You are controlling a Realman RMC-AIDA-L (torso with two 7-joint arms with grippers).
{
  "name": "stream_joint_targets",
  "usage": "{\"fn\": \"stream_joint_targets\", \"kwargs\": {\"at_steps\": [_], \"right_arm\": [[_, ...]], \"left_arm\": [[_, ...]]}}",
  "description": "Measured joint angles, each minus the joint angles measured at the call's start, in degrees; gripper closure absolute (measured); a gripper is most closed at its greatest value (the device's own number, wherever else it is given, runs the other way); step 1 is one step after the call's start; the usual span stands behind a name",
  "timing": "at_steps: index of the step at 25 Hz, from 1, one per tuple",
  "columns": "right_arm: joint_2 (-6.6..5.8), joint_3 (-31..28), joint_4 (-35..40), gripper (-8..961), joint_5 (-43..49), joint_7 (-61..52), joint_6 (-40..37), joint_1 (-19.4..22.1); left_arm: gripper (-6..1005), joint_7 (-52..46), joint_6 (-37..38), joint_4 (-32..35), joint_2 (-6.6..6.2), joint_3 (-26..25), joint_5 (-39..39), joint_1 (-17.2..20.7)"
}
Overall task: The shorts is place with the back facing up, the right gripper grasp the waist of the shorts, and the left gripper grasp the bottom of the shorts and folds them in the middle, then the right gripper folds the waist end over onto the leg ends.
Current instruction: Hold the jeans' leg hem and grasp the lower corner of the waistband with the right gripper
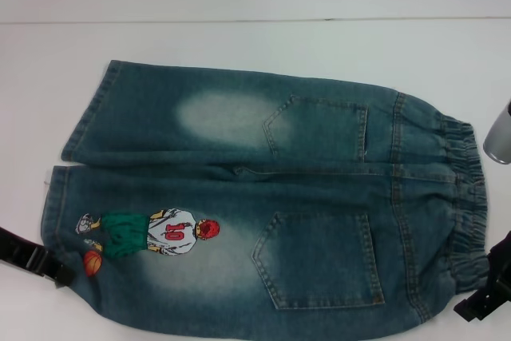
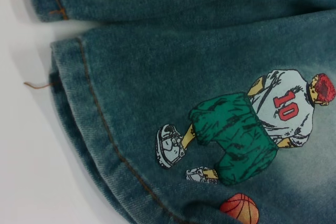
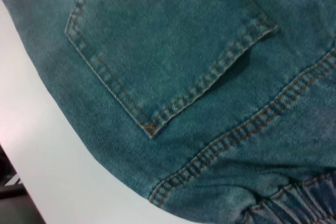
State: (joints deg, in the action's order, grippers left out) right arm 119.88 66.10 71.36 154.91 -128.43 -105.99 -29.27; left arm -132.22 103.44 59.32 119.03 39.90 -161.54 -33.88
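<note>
**Denim shorts laid flat, both tools parked at the near corners**

The shorts are spread out back side up across the middle of the head view on a plain white surface. Faded blue-green denim, pale washed patches, orange-brown stitching. The waist of the shorts sits at the right edge, all gathered and ruffled elastic, with two pointed patch pockets just left of it. The bottom of the shorts is on the left: two straight stitched hems, a loose thread poking off one. The cartoon basketball-player print, number 10 jersey, green shorts, orange ball, lies near the lower hem.

The left tool shows at the lower left, right by the hem corner. The right tool is at the lower right beside the waistband. Can't tell if either one is apart or together.
</note>
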Motion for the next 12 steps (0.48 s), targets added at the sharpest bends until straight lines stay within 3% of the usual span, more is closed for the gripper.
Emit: {"fn": "stream_joint_targets", "kwargs": {"at_steps": [6, 12], "right_arm": [[0.0, -0.2, 1.5, 137, -1.2, 1.0, 0.6, 1.3], [-0.08, -2.3, 2.5, 136, -1.4, 2.4, 0.0, 1.2]], "left_arm": [[945, 0.1, -0.1, 0.0, 0.18, 0.1, 0.0, -0.3], [945, 0.1, -0.2, 0.0, 0.29, 0.4, 0.0, -0.5]]}}
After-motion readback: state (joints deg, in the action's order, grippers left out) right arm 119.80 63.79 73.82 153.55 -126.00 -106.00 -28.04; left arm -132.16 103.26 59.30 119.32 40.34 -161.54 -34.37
